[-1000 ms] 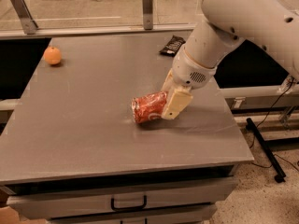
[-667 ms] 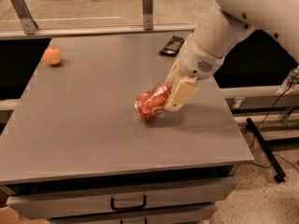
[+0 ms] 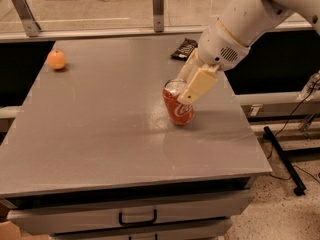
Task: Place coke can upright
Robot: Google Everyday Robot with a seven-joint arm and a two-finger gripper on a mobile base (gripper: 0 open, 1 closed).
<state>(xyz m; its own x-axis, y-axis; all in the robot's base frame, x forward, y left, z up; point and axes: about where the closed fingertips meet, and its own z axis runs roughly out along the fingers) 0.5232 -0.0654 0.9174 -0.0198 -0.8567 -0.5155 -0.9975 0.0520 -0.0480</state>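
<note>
The coke can [image 3: 179, 109] is red with white script and a silver top. It stands nearly upright, leaning slightly left, on the grey table [image 3: 100, 129] right of centre, its base on or just above the surface. My gripper [image 3: 189, 86] comes down from the upper right and is shut on the can's upper part. One cream finger [image 3: 199, 84] lies across the can's near right side; the other finger is mostly hidden behind the can.
A round orange fruit [image 3: 56, 59] sits near the table's far left corner. A dark snack packet [image 3: 183, 48] lies at the far edge behind my gripper. Glass panels with metal posts [image 3: 158, 6] stand behind the table. A drawer handle [image 3: 137, 217] is below the front edge.
The can lay on its side in my gripper a second ago. It has been lifted and rotated and now stands nearly upright, with my arm raised and swung with it.
</note>
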